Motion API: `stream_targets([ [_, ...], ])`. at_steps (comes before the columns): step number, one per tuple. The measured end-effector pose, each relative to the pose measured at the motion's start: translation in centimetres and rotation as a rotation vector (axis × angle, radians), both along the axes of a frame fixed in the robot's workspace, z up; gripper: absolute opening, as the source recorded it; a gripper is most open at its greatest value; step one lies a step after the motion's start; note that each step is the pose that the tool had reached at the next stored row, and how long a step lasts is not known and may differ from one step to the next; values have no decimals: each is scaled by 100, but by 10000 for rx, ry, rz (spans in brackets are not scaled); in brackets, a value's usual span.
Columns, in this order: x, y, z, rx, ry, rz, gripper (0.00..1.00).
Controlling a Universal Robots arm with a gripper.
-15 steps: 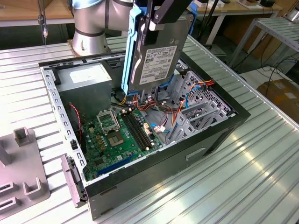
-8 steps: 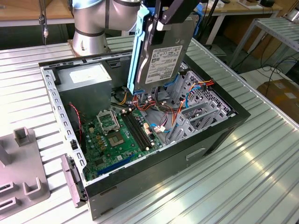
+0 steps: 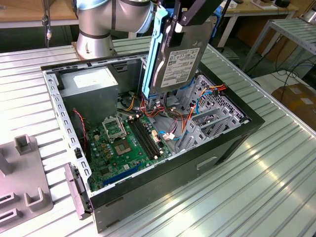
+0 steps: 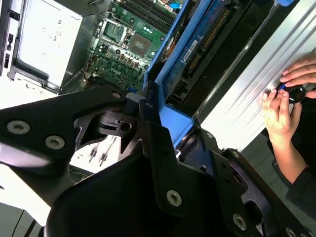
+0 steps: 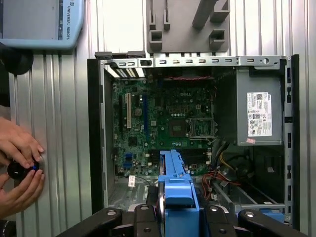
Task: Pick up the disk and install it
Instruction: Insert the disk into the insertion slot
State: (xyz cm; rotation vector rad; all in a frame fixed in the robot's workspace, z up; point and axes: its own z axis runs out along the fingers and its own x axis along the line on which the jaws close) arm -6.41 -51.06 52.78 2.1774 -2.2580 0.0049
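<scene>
Clenched on the upper end of the disk, the tool holds it on edge and slightly tilted over the open computer case, which lies on the ribbed metal bench. In the exterior view the drive's white label faces the camera, and its blue carrier rail runs down the side towards the exterior view's left. The disk's lower end hangs among coloured cables, between the motherboard and the metal drive cage; whether it touches anything there cannot be told. A grey power supply sits in one corner of the case. In the first wrist view a person's hands rest on the bench beside the case, around a small black round object. A grey fixture lies on the bench near the case's end.
</scene>
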Motion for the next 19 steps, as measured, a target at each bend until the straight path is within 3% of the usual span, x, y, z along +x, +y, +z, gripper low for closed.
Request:
stream_targets([
  [4,14,-73,-2,-2,1,0,37],
  [9,30,-222,-5,0,0,1,37],
  [12,165,-287,-13,-1,1,0,37],
  [19,423,-348,-29,-1,2,0,37],
])
